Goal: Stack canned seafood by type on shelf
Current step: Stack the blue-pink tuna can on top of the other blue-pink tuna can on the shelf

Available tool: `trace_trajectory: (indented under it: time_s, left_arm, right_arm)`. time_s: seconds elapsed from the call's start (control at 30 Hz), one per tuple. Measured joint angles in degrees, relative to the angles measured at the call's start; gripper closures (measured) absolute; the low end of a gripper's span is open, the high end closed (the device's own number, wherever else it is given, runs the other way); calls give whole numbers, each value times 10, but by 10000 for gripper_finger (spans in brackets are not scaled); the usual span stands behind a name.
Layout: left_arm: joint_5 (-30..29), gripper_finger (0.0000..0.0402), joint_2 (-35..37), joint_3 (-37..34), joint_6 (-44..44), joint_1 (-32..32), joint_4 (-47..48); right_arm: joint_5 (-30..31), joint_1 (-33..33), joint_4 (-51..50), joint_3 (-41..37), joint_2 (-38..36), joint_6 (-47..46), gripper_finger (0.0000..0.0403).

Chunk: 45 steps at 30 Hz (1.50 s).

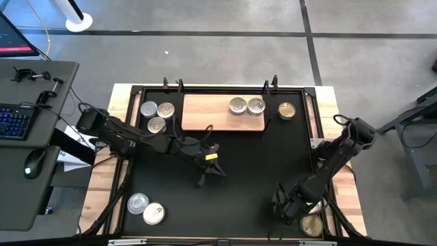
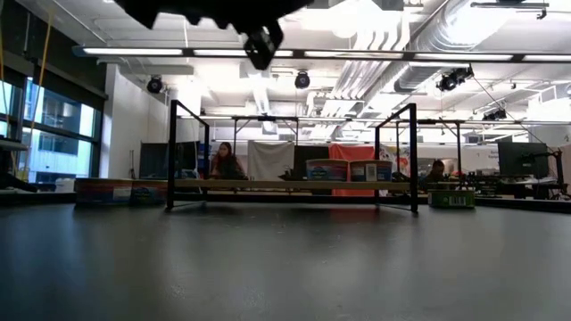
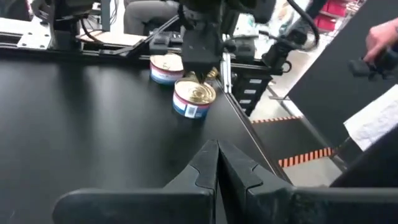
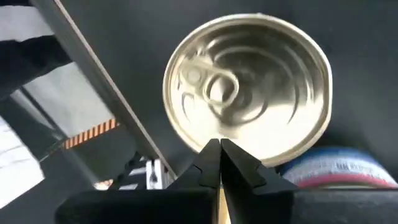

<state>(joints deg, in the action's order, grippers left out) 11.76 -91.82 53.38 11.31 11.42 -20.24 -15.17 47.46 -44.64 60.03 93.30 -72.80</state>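
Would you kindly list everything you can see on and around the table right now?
Cans on board: two, silver lids, far right part of the board.
Can beside board: one, gold lid, on the mat right of the board.
Far-left cans: three, silver lids, left of the board.
Near-left cans: two, silvery lids, near-left corner.
Near-right cans: three, gold lids, under the right gripper.
Board: one, light wood, far edge.
Mat: one, black, covering the table.
Left gripper: shut, above mid-mat.
Right gripper: shut, over the near-right cans.
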Motion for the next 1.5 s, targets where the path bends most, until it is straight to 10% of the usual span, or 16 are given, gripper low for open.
trace_trajectory:
  time_s: [0.37, 0.87, 1.17, 1.5]
  left_arm:
    - [-2, 401, 12, 4, 72, 7, 85]
    - [-88, 402, 128, -286, 115, 34, -230]
    - [-79, 401, 0, -180, -65, 35, -216]
    - [-116, 402, -135, -86, -135, 2, -207]
  right_arm:
    - [24, -50, 44, 4, 54, 91, 403]
    - [223, -230, 120, 158, 137, 264, 403]
    - [263, -191, -40, 283, 135, 199, 403]
    - [232, -129, -14, 166, 135, -37, 403]
